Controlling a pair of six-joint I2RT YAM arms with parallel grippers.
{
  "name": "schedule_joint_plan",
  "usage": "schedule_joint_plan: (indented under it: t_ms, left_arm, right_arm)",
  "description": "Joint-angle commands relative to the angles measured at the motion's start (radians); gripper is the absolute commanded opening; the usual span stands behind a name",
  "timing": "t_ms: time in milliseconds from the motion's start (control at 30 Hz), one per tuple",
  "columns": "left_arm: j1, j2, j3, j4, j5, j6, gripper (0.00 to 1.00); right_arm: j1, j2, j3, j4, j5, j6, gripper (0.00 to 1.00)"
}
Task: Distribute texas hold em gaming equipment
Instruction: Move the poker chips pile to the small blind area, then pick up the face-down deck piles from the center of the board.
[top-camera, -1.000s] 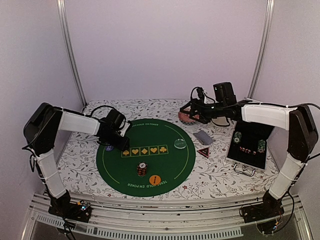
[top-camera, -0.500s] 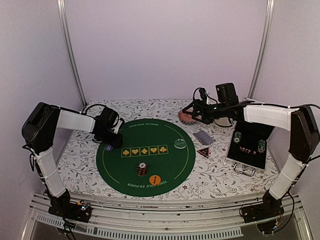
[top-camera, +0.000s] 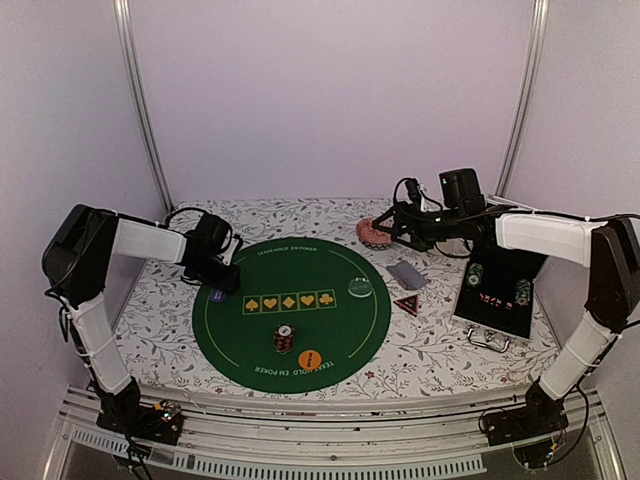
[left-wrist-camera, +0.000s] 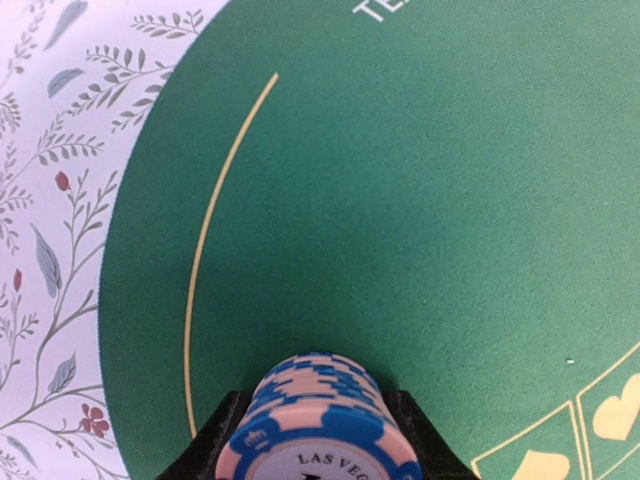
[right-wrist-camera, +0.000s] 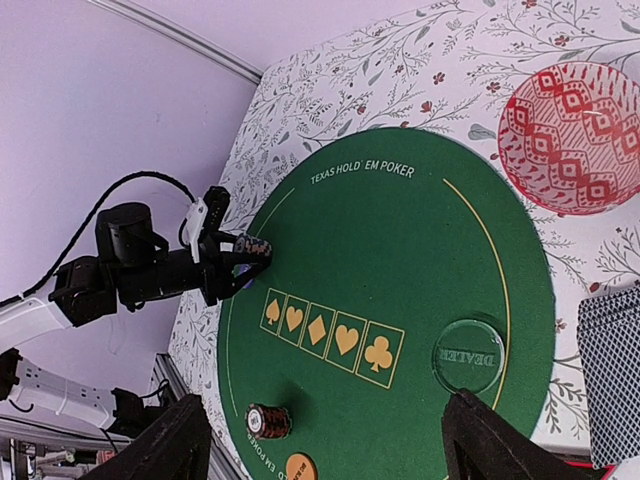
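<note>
My left gripper (left-wrist-camera: 320, 436) is shut on a blue-and-pink striped chip stack (left-wrist-camera: 322, 415), low over the left part of the green mat (top-camera: 330, 325). From above, that gripper (top-camera: 220, 276) sits at the mat's left rim, beside a blue button (top-camera: 217, 295). On the mat are a red-and-black chip stack (top-camera: 284, 338), an orange button (top-camera: 310, 358) and a pale-green dealer button (top-camera: 360, 288). Grey-blue cards (top-camera: 406, 274) and a triangular marker (top-camera: 407, 304) lie just right of it. My right gripper (right-wrist-camera: 328, 425) is open and empty, high above the mat's back right.
A pink-patterned bowl (top-camera: 372, 232) stands behind the mat, under the right gripper (top-camera: 388, 226). An open black case (top-camera: 497, 290) with more chip stacks lies at the right. The floral tablecloth (top-camera: 430, 350) covers the table, and walls close in on three sides.
My left gripper has carried the chip stack slightly leftward, near the mat's left rim. The right gripper has drifted slightly right.
</note>
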Motion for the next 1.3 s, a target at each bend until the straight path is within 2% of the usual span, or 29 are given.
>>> schedule_joint_plan:
  t_ms: [0,167,367,600,633,667,833,867,900,1100,1267]
  left_arm:
    - [0.045,0.022,-0.03,-0.062,-0.095,0.004,0.41]
    - [0.039,0.006,-0.032,-0.056,-0.079,0.007,0.58]
    - [0.029,-0.018,-0.033,-0.048,-0.073,0.006,0.71]
    - [-0.006,-0.118,-0.03,-0.039,-0.054,0.009,0.89]
    - [-0.007,-0.131,-0.028,-0.042,-0.053,0.008,0.96]
    - [-0.008,-0.145,-0.024,-0.046,-0.05,0.007,0.98]
    - [-0.034,-0.232,-0.009,-0.048,0.014,0.025,0.98]
    - [-0.043,-0.253,-0.004,-0.048,0.034,0.034,0.98]
    - [-0.053,-0.273,0.001,-0.049,0.051,0.042,0.98]
    - [-0.07,-0.438,0.045,-0.095,0.17,0.032,0.98]
    - [-0.07,-0.599,0.044,-0.148,0.164,0.028,0.98]
  right_arm:
    - [-0.011,-0.041,-0.015,-0.01,0.008,-0.021,0.82]
    - [-0.014,-0.05,-0.015,-0.013,0.005,-0.024,0.82]
    - [-0.018,-0.06,-0.016,-0.02,0.005,-0.03,0.82]
    - [-0.029,-0.083,-0.007,-0.032,-0.004,-0.054,0.84]
    - [-0.032,-0.091,-0.006,-0.033,-0.006,-0.059,0.84]
    - [-0.037,-0.1,-0.006,-0.035,-0.004,-0.063,0.85]
    - [-0.057,-0.151,-0.005,-0.046,0.002,-0.087,0.91]
    - [-0.06,-0.161,-0.005,-0.048,0.0,-0.095,0.98]
    - [-0.063,-0.173,-0.005,-0.048,0.002,-0.105,0.99]
    - [-0.084,-0.269,-0.003,-0.075,0.102,-0.19,0.99]
    - [-0.09,-0.347,0.002,-0.136,0.226,-0.298,0.99]
